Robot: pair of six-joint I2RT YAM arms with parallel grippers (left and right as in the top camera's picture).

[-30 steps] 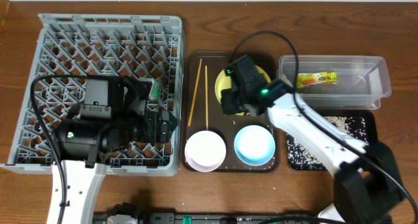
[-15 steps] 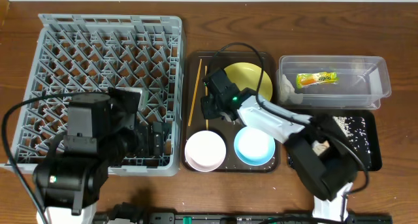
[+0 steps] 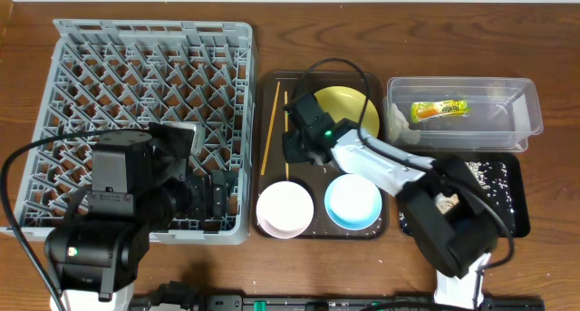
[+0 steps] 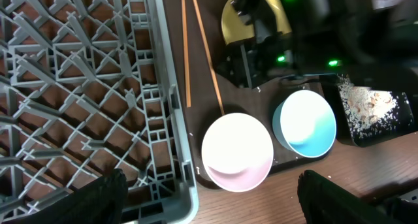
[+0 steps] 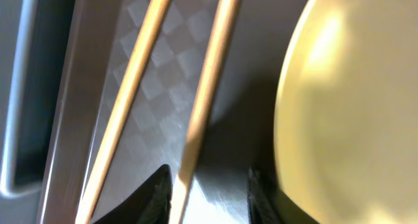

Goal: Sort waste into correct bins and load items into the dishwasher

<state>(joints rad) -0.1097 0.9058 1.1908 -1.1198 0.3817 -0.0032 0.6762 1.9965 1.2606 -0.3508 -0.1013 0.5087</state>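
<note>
Two wooden chopsticks (image 3: 269, 130) lie on the left side of the brown tray, next to the yellow plate (image 3: 349, 107). My right gripper (image 3: 292, 148) is low over them, open. In the right wrist view its fingers (image 5: 210, 194) straddle the right chopstick (image 5: 209, 74), with the other chopstick (image 5: 124, 100) to the left and the plate (image 5: 353, 100) to the right. My left gripper (image 4: 219, 198) is open and empty over the front right corner of the grey dish rack (image 3: 136, 66). The white-pinkish bowl (image 3: 285, 208) and blue bowl (image 3: 353, 202) sit at the tray's front. No white cup is in view.
The brown tray (image 3: 313, 231) lies between the rack and the bins. The clear tub (image 3: 471, 130) at the right holds the snack wrapper (image 3: 441, 110) and a white tissue (image 3: 401, 125). The black tray (image 3: 507, 179) with pale crumbs lies in front of it.
My right gripper has moved left from over the yellow plate to the chopsticks and come down. My left gripper has stayed over the rack. In the last half second little moved.
</note>
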